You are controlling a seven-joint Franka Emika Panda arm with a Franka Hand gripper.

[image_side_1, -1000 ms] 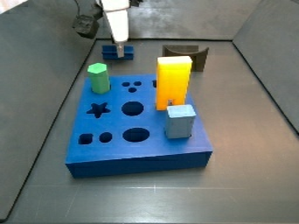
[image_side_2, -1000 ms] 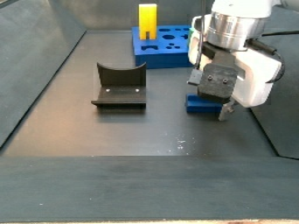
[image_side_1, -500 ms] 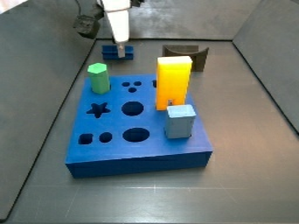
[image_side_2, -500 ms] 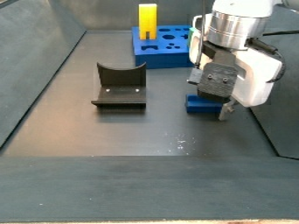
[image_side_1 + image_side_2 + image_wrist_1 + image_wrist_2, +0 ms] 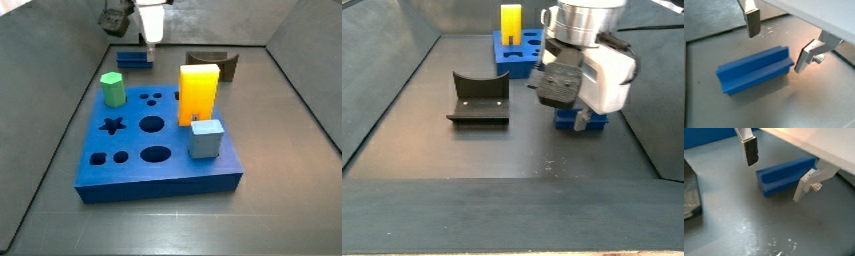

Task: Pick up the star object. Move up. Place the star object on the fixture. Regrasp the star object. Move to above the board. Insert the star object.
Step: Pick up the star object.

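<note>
Dark grey floor, walled bay. In both wrist views the star object [image 5: 754, 76] lies flat between the gripper [image 5: 778, 42] fingers, spread wide and clear of it. In a side view, the fixture [image 5: 478, 98] sits empty; the board [image 5: 158, 140] waits. I'd say nothing's picked yet.

The gripper [image 5: 777, 47] hangs above the star object [image 5: 755, 70] — fixture [image 5: 477, 97] well apart, board [image 5: 158, 140] beyond.

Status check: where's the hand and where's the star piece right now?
Hand open, empty, above the star piece. Star piece flat on the floor, fingers clear of it. Fixture and board off to the side, nothing in the way.
</note>
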